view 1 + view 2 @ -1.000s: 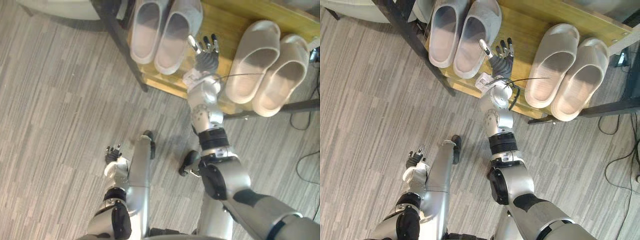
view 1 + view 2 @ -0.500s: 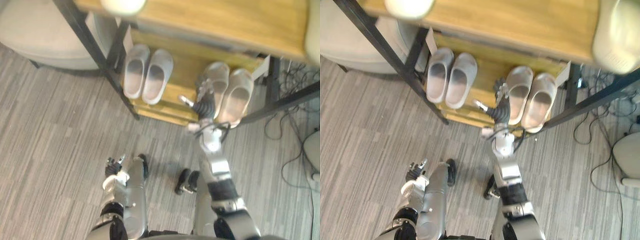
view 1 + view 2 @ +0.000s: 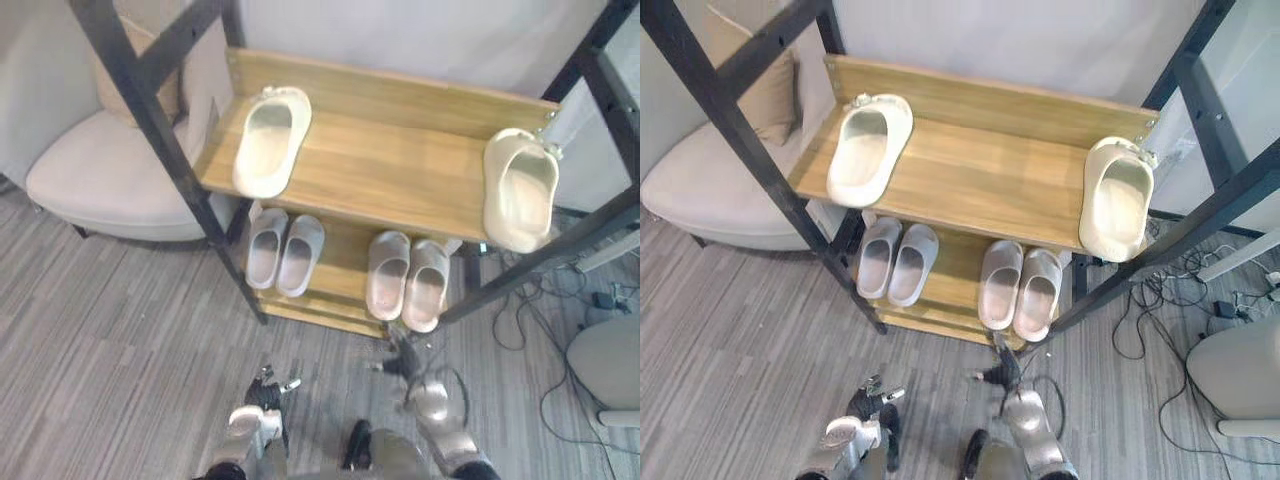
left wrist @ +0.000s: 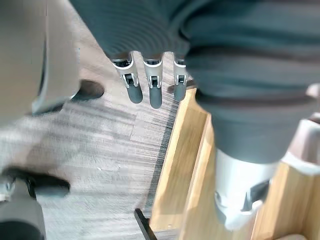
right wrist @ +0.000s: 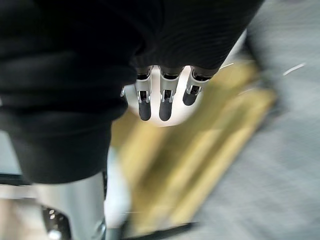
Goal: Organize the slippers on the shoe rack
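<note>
**Both hands empty, top-shelf slippers split**

The left fingers (image 4: pixel 153 90) and right fingers (image 5: pixel 165 102) are straight and hold nothing. The left hand (image 3: pixel 268 385) and right hand (image 3: pixel 398 362) are low before the shoe rack (image 3: pixel 146 112). On its upper shelf (image 3: pixel 390 165), the left cream slipper (image 3: pixel 272 140) and right cream slipper (image 3: pixel 521 188) lie well apart. Their long axes run front-to-back, heels apparently frontward. Slide one beside the other, keeping them parallel.

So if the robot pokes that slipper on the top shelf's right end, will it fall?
Maybe. The slipper looks thick and foamy, so probably light. It sits at the shelf corner, so a push could tip it off.
</note>
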You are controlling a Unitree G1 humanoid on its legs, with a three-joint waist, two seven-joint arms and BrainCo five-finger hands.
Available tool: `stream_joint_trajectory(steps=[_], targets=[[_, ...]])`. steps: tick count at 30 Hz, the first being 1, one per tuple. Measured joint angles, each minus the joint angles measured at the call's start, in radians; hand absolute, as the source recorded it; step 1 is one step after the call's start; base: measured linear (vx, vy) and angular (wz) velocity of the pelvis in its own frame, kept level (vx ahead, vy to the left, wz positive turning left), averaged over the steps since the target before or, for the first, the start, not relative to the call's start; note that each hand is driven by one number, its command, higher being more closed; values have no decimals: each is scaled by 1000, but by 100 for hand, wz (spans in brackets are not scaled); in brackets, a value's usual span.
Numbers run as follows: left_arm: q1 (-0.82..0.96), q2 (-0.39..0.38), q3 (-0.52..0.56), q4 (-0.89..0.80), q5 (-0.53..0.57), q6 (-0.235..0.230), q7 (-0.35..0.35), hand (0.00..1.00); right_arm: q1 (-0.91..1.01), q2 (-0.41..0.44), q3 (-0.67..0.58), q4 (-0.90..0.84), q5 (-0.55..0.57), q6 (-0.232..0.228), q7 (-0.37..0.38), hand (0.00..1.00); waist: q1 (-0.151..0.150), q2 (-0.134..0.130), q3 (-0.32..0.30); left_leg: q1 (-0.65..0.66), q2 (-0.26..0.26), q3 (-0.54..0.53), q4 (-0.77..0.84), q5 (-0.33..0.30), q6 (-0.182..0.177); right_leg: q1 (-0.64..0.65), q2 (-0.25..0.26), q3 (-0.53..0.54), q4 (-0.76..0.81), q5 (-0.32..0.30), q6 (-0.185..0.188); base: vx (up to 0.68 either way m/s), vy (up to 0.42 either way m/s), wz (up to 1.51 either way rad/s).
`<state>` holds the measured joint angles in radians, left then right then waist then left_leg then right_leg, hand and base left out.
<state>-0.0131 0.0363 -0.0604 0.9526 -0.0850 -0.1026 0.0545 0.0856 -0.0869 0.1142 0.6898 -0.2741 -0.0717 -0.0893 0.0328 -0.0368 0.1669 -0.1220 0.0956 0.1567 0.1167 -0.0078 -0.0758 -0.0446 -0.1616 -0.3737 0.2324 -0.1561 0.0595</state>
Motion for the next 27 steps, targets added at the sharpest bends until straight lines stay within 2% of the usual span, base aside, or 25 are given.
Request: stream_joint_trajectory(steps=[2, 4, 8, 13, 14, 15, 16, 19, 21, 23, 27], targets=[[12, 19, -17, -1, 29, 0, 0, 0, 21, 5, -50, 134, -2, 6, -2, 0, -1, 16, -15, 68, -8, 3, -79, 29, 0, 57, 11, -2, -66, 27, 6, 68, -7, -3], [21, 25, -20, -1, 46, 0, 0, 0, 19, 8, -91, 165, 1, 5, -8, 0, -3, 24, -27, 99, -12, 8, -116, 44, 2, 79, 16, 0, -88, 37, 10, 9, 11, -5], [30, 37, -76, -4, 54, -1, 2, 0, 3, 9, -164, 246, 28, 3, -12, 0, -8, 24, -43, 174, -23, 3, -182, 70, 5, 138, 23, -2, -135, 50, 14, -12, 12, 2], [72, 37, -180, -70, 44, -16, -18, 0, 0, 14, -229, 288, 83, 13, -22, 0, -7, 28, -65, 198, -34, -4, -218, 83, 12, 154, 23, -5, -149, 54, 20, -12, 11, 3], [76, 37, -207, -101, 43, -15, -18, 0, 0, 15, -231, 289, 86, 13, -25, 0, -7, 28, -65, 200, -36, -5, -218, 83, 13, 158, 23, -5, -151, 56, 21, 0, 0, 0], [96, 53, -260, -227, 5, -16, -23, 0, 0, 15, -234, 292, 91, 16, -30, 0, -7, 27, -65, 211, -40, -8, -219, 83, 13, 171, 20, -7, -152, 56, 22, 0, 0, 0], [98, 55, -266, -242, -1, -17, -24, 0, 0, 15, -234, 292, 92, 16, -30, 0, -7, 27, -65, 212, -41, -8, -219, 83, 13, 172, 19, -7, -152, 56, 22, -5, 8, 7], [120, 72, -342, -467, -84, -41, -64, 0, 0, 12, -251, 310, 107, 22, -30, 0, -7, 31, -73, 216, -51, -32, -219, 85, 17, 188, 11, -29, -151, 52, 29, 1, 1, 17], [132, 71, -393, -556, -115, -49, -90, 0, 0, 4, -261, 320, 120, 24, -30, 0, -3, 39, -83, 216, -56, -35, -219, 85, 19, 190, 5, -33, -149, 49, 32, 7, 3, 13], [133, 73, -447, -616, -131, -52, -126, 0, -2, -1, -260, 328, 120, 23, -29, 0, 0, 45, -86, 216, -59, -41, -219, 85, 20, 193, 4, -37, -149, 49, 33, 13, 2, 8], [123, 75, -531, -696, -136, -58, -152, 0, -2, -2, -258, 335, 120, 22, -28, 0, 3, 44, -90, 225, -59, -56, -220, 85, 20, 209, 5, -51, -147, 39, 30, 13, -23, 11]])
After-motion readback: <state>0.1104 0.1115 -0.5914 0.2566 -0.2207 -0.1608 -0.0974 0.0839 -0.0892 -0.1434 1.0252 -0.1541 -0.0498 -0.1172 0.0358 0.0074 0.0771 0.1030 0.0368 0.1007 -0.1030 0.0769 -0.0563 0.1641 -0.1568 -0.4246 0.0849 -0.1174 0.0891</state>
